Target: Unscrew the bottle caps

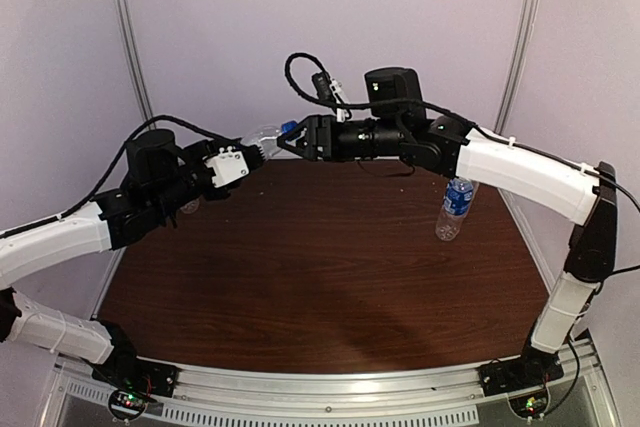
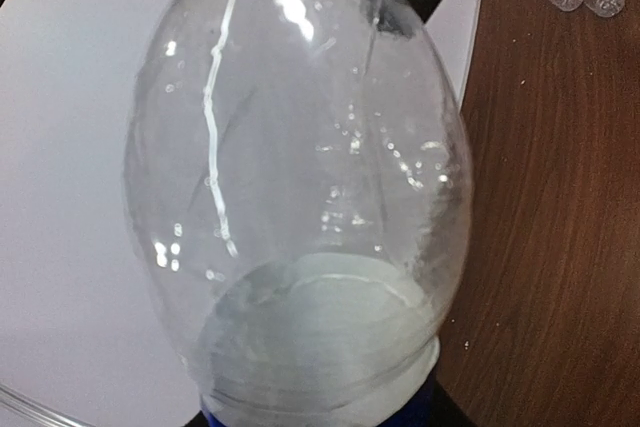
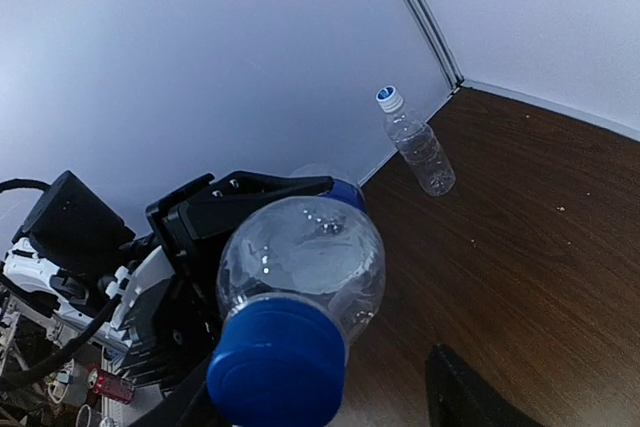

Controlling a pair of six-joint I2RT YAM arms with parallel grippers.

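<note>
Holding clear blue-labelled plastic bottle (image 2: pixel 300 167) aloft over far edge of brown wooden surface (image 1: pixel 320 277), left jaws pinching its body; straddling its solid dark blue round cap (image 3: pixel 275 367) with right jaws spread.

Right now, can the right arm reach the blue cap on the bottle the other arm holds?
Probably yes. The left gripper holds the clear bottle in the air, its blue cap pointing at the right gripper. Its fingers stand open right by the cap, with nothing in between.
</note>
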